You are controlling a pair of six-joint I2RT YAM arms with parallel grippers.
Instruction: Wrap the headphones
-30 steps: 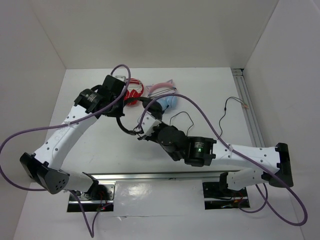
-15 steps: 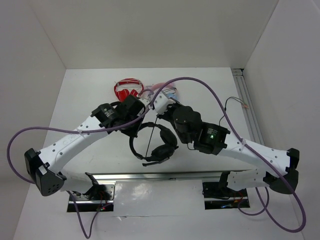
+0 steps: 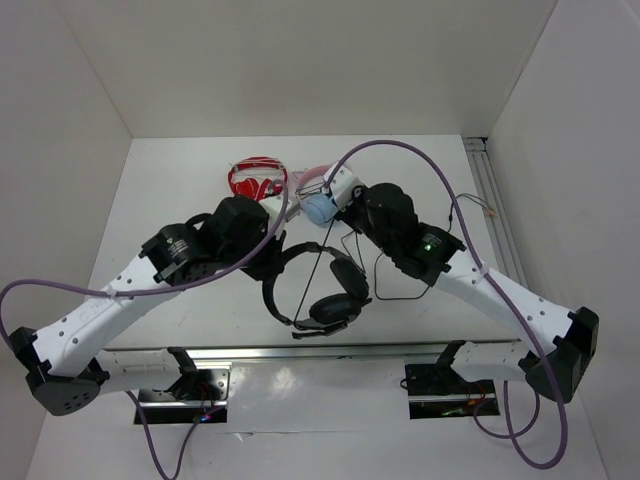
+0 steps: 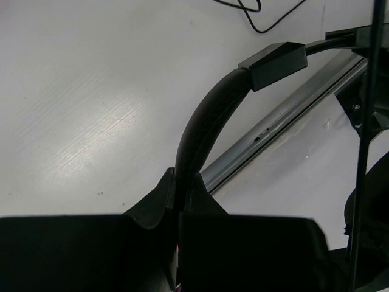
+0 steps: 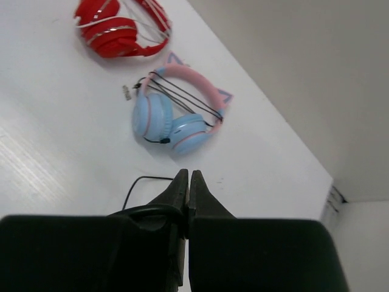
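Gripping the padded headband of the black over-ear headphones (image 3: 349, 281), the left pincer (image 4: 179, 185) is sitting fully closed, its two dark fingers pressing the band from either side. In the left wrist view the band is rising out from between the fingertips and curving away to the right, ending in a squared black slider block. From above, the headset is hanging in the air above the middle of the white table (image 3: 170, 190), between the two arms and near the grey metal rail (image 3: 300, 352) along the front edge. The band is arching out just right of the left pincer, and the two earcups and the small boom mic are hanging further right and nearer the rail.

The right pincer (image 5: 185, 182) is also standing closed, fingertips meeting, and the thin black cable (image 3: 310, 283) appears to be pinched between them. From there the cable is running as a straight, taut line across the headband's arc toward the mic side, while a slack loop of it is trailing on the table to the right of the earcups.

Just beyond the right pincer's tips the light-blue headphones with a pink cat-ear band (image 5: 173, 121) are lying flat, and the red-and-white headphones (image 5: 118, 27) are lying further off, toward the back wall
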